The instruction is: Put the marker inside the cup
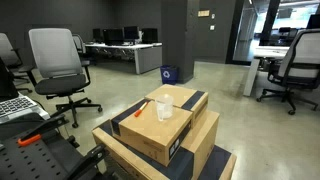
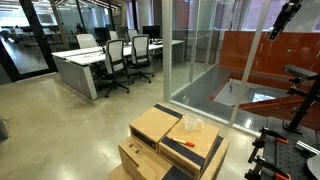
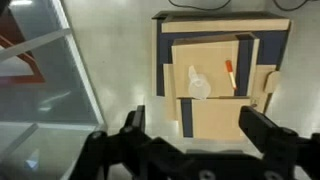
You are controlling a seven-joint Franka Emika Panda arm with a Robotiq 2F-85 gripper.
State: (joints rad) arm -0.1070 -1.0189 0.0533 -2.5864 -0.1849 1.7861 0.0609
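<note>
The cup (image 3: 198, 83), a small clear tumbler, lies on its side on the top cardboard box (image 3: 215, 120). The thin red-orange marker (image 3: 231, 73) lies just beside it on the same box. In both exterior views the cup (image 1: 163, 108) (image 2: 191, 124) rests on the stacked boxes. The marker (image 2: 182, 144) (image 1: 139, 110) is a short way from it. My gripper (image 3: 195, 128) hangs high above the boxes, open, its two black fingers wide apart with nothing between them. Cup and marker are farther up the wrist view than the fingers.
The boxes (image 1: 165, 135) form a stack on the concrete floor. Black equipment with orange parts (image 1: 30, 140) stands beside them. Office chairs (image 1: 58, 65), desks (image 2: 85, 65), a blue bin (image 1: 168, 73) and a glass partition (image 2: 200, 50) surround the area.
</note>
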